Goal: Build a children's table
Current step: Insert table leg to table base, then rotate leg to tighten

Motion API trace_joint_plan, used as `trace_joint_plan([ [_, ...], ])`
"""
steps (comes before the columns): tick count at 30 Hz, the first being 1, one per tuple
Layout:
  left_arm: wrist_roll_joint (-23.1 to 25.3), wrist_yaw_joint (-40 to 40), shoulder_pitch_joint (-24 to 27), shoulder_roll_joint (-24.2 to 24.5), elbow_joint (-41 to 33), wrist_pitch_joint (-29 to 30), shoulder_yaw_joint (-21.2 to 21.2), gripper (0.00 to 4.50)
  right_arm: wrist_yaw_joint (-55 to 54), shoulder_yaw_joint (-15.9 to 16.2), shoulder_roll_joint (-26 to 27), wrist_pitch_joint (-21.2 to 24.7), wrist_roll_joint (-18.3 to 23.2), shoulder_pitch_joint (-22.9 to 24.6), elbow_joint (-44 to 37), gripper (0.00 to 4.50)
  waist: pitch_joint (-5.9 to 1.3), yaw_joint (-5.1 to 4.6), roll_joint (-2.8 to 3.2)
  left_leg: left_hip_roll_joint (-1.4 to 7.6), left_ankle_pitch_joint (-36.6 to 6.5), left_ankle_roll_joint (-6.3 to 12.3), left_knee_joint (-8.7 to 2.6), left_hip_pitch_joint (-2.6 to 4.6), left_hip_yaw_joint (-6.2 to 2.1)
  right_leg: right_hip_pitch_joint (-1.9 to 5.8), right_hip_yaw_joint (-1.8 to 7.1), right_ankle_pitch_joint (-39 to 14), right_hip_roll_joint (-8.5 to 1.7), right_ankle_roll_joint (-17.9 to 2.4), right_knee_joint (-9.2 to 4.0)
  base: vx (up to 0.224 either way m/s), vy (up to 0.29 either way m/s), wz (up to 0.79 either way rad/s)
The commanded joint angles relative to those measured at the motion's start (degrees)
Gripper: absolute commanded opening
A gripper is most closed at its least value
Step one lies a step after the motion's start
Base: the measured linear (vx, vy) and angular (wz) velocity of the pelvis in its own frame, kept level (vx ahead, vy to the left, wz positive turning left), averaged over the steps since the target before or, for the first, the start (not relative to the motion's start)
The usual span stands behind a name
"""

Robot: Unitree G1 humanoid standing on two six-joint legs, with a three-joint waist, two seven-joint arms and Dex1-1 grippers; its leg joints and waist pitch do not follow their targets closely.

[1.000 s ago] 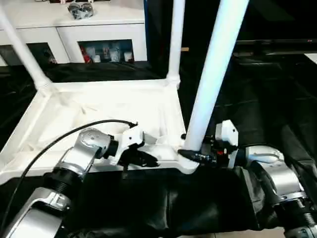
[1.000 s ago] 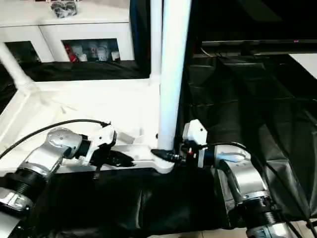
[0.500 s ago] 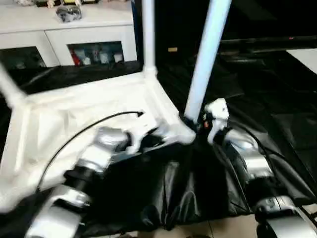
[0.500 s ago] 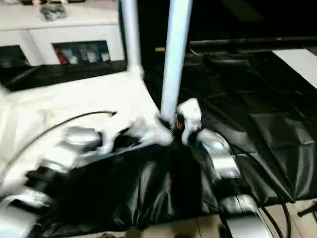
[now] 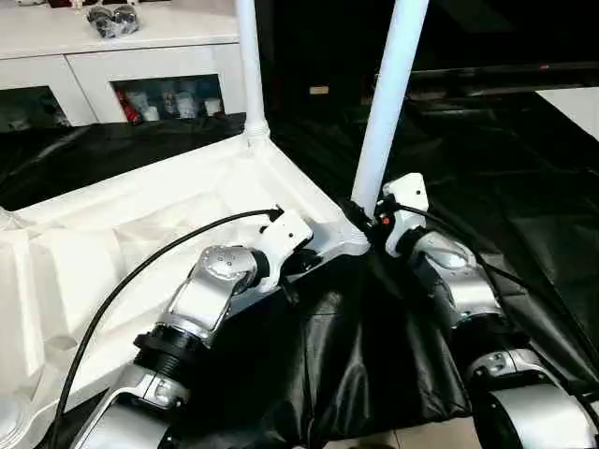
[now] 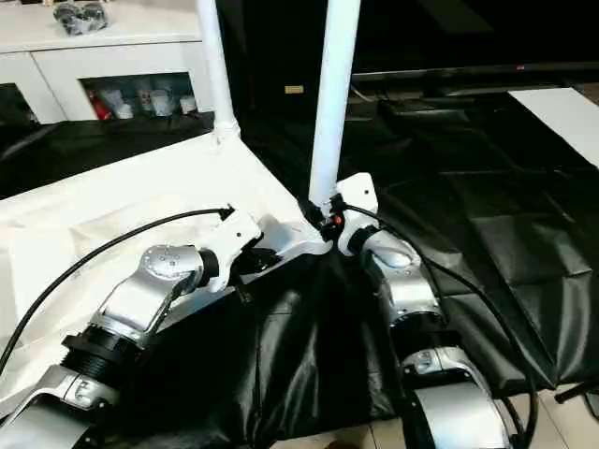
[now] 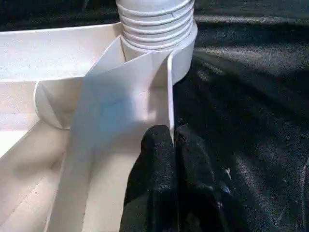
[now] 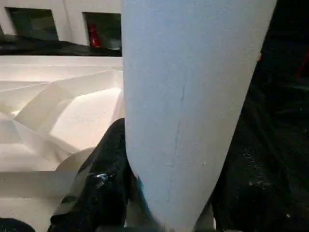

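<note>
left gripper (image 7: 173,145) pinching my upturned tabletop's (image 5: 122,234) near rim on black sheeting (image 5: 524,159), right gripper (image 5: 367,224) clamped around near corner leg (image 5: 388,103), at least three legs standing upright, second leg (image 5: 249,65) at far corner, one white cabinet (image 5: 140,47) behind

The white plastic tabletop (image 5: 140,234) lies upside down across the left half of the head views, its ribbed underside facing up, with raised rims and shallow moulded panels. It sits skewed, one corner pointing toward the centre of the frame. At that near corner a long white tube leg (image 5: 388,94) stands in the round corner socket (image 5: 351,245), leaning slightly right as it rises out of the top edge. A second, thinner-looking leg (image 5: 249,65) stands upright in the far corner socket (image 5: 256,133), upper centre-left. In the left wrist view a leg's ribbed base (image 7: 154,21) sits in its socket beside the thin rim wall (image 7: 170,92).
</note>
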Motion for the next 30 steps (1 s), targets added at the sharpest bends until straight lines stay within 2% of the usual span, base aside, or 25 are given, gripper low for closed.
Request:
trace_joint_plan([
  [1, -2.0, -3.2, 0.6, -1.2, -2.8, -0.8, -2.6, 0.0, -0.4, 1.0, 0.9, 3.3, -1.7, 1.7, 6.1, 1.87, -2.67, 0.38, 0.1, 4.76, -13.5, 2.68, -5.0, 0.39, -2.28, 1.84, 2.13, -8.5, -5.06, -16.6, -4.12, 0.0, 0.0, 0.0],
  [2, -2.1, -3.4, 0.6, -1.2, -2.8, -1.0, -2.6, 0.0, -0.3, 0.9, 0.9, 3.2, -1.6, 1.7, 6.2, 1.87, -2.65, 0.36, 0.1, 4.78, -13.6, 2.53, -5.03, 0.43, -2.26, 1.8, 2.15, -8.6, -5.01, -16.6, -4.13, 0.0, 0.0, 0.0],
  [3, -2.6, -4.4, 0.7, -1.0, -2.6, -1.9, -2.6, 0.0, 0.8, 0.6, 0.9, 2.8, -1.0, 1.5, 6.2, 2.22, -2.71, 0.34, 0.17, 4.79, -13.6, 2.36, -5.0, 0.49, -2.2, 1.78, 2.21, -7.6, -4.99, -16.7, -4.06, 0.0, 0.0, 0.0],
  [5, -2.8, -5.0, 0.8, -0.8, -2.5, -2.7, -2.6, 0.0, 1.1, 0.5, 0.9, 2.6, -0.9, 1.4, 6.0, 2.22, -2.75, 0.36, 0.13, 4.78, -13.2, 2.53, -4.96, 0.43, -2.17, 1.85, 2.21, -6.4, -4.96, -16.9, -3.95, 0.0, 0.0, 0.0],
  [6, -2.9, -5.2, 0.8, -0.7, -2.4, -3.1, -2.7, 0.0, 1.3, 0.5, 0.8, 2.6, -0.8, 1.3, 6.0, 2.6, -2.82, 0.36, 0.13, 4.76, -12.6, 2.76, -4.88, 0.43, -2.12, 1.89, 2.22, -5.6, -4.98, -17.1, -3.88, 0.0, 0.0, 0.0],
  [8, -3.1, -5.9, 1.0, -0.5, -2.3, -3.7, -2.8, 0.0, 1.9, 0.3, 0.8, 2.4, -0.6, 1.1, 5.9, 2.62, -2.89, 0.38, 0.13, 4.75, -11.2, 3.18, -4.8, 0.36, -2.11, 2.02, 2.18, -3.9, -5.0, -17.4, -3.71, 0.0, 0.0, 0.0],
  [9, -3.3, -6.5, 1.2, -0.2, -2.4, -3.9, -2.8, 0.0, 2.6, 0.2, 0.7, 1.9, -0.4, 1.0, 5.7, 2.69, -3.09, 0.63, 0.15, 4.76, -10.1, 3.5, -4.54, 0.64, -1.91, 1.88, 2.24, -2.7, -5.09, -17.9, -3.74, 0.0, 0.0, 0.0],
  [10, -3.6, -7.4, 1.4, 0.3, -2.7, -4.1, -2.9, 0.0, 3.7, 0.0, 0.7, 1.5, 0.0, 0.7, 5.7, 2.84, -3.21, 0.93, 0.07, 4.85, -8.4, 4.19, -4.43, 0.39, -1.88, 2.19, 2.22, 0.2, -5.09, -18.2, -3.29, 0.0, 0.0, 0.0],
  [11, -3.8, -7.9, 1.5, 0.5, -2.8, -4.5, -3.0, 0.0, 4.2, -0.1, 0.7, 1.4, 0.2, 0.6, 5.6, 2.84, -3.27, 1.02, 0.07, 4.79, -7.4, 4.7, -4.33, 0.45, -1.82, 2.14, 2.16, 1.6, -4.99, -18.3, -3.13, 0.0, 0.0, 0.0],
  [12, -3.9, -8.4, 1.6, 0.7, -2.9, -4.8, -3.0, 0.0, 4.6, -0.2, 0.6, 1.3, 0.3, 0.6, 5.5, 3.12, -3.25, 1.1, 0.2, 4.79, -6.1, 5.53, -4.27, 0.35, -1.83, 2.2, 2.07, 3.4, -5.0, -18.6, -2.89, 0.0, 0.0, 0.0],
  [14, -4.1, -9.2, 1.7, 1.1, -2.9, -5.0, -3.1, 0.0, 5.4, -0.2, 0.5, 1.0, 0.4, 0.5, 5.3, 3.13, -3.32, 1.2, 0.2, 4.81, -5.5, 6.02, -4.12, 0.47, -1.75, 2.2, 2.01, 4.4, -5.03, -18.9, -2.78, 0.0, 0.0, 0.0],
  [19, -4.7, -12.0, 1.6, 2.3, -2.5, -7.3, -3.4, 0.0, 8.7, 0.1, -0.5, 0.2, 0.6, 0.5, 3.8, 3.54, -3.46, 1.77, 0.1, 4.81, -3.3, 7.42, -3.74, 0.33, -1.64, 2.33, 1.91, 6.4, -5.03, -19.1, -2.4, 0.0, 0.0, 0.0],
  [21, -5.0, -14.2, 1.3, 3.3, -2.0, -8.3, -3.6, 0.0, 12.2, 0.7, -1.8, 0.4, 0.9, 1.1, 1.5, 3.73, -3.65, 2.09, 0.38, 4.8, -1.5, 7.99, -3.41, 0.22, -1.62, 2.27, 1.93, 7.7, -5.0, -19.0, -2.07, 0.0, 0.0, 0.0],
  [22, -5.1, -14.4, 1.2, 3.4, -1.9, -8.5, -3.7, 0.0, 12.7, 0.7, -1.9, 0.4, 1.0, 1.2, 1.3, 3.73, -3.83, 2.23, 0.31, 4.71, -0.8, 8.36, -3.19, 0.2, -1.57, 2.32, 1.87, 8.8, -4.88, -18.9, -1.91, 0.0, 0.0, 0.0],
  [23, -5.2, -16.4, 0.7, 4.4, -0.8, -10.1, -4.0, 0.0, 17.8, 1.5, -3.4, 1.3, 1.7, 2.4, -1.6, 3.73, -3.83, 2.55, 0.51, 4.71, 0.6, 9.16, -2.95, 0.01, -1.54, 2.2, 1.79, 10.9, -4.71, -19.0, -1.59, 0.0, 0.0, 0.0],
  [25, -5.2, -18.3, 0.3, 5.3, 0.2, -11.3, -4.5, 0.0, 22.9, 2.7, -5.2, 2.2, 2.2, 3.9, -4.7, 3.73, -3.56, 2.89, 0.35, 4.8, -0.5, 9.64, -2.94, -0.14, -1.4, 2.01, 1.62, 10.1, -4.61, -18.9, -1.65, 0.0, 0.0, 0.0],
  [26, -5.2, -18.8, 0.2, 5.6, 0.3, -11.4, -4.6, 0.0, 23.9, 3.0, -5.6, 2.4, 2.3, 4.3, -5.4, 3.73, -3.6, 3.22, 0.55, 5.01, -2.3, 9.26, -2.94, 0.15, -1.32, 1.88, 1.62, 7.6, -4.72, -18.6, -1.86, 0.0, 0.0, 0.0],
  [27, -5.2, -19.2, 0.1, 5.8, 0.5, -11.6, -4.7, 0.0, 25.0, 3.4, -6.1, 2.6, 2.4, 4.7, -6.1, 3.73, -3.47, 3.26, 0.55, 5.07, -3.1, 8.94, -3.05, 0.15, -1.35, 1.84, 1.61, 6.4, -4.69, -18.7, -1.94, 0.0, 0.0, 0.0],
  [28, -5.5, -20.8, 0.0, 6.4, 0.6, -12.0, -4.9, 0.0, 27.9, 4.3, -7.3, 3.3, 2.4, 5.7, -7.7, 3.73, -3.37, 3.57, 0.84, 5.22, -4.6, 7.93, -3.15, 0.34, -1.22, 1.58, 1.63, 3.7, -4.72, -18.5, -2.12, 0.0, 0.0, 0.0],
  [30, -5.8, -22.6, -0.2, 7.2, 0.9, -12.4, -5.2, 0.0, 31.1, 5.5, -8.9, 4.1, 2.3, 6.7, -9.4, 3.73, -3.27, 4.01, 0.86, 5.27, -6.8, 6.19, -3.36, 0.63, -1.09, 1.47, 1.63, 0.6, -4.56, -18.0, -2.42, 0.0, 0.0, 0.0],
])
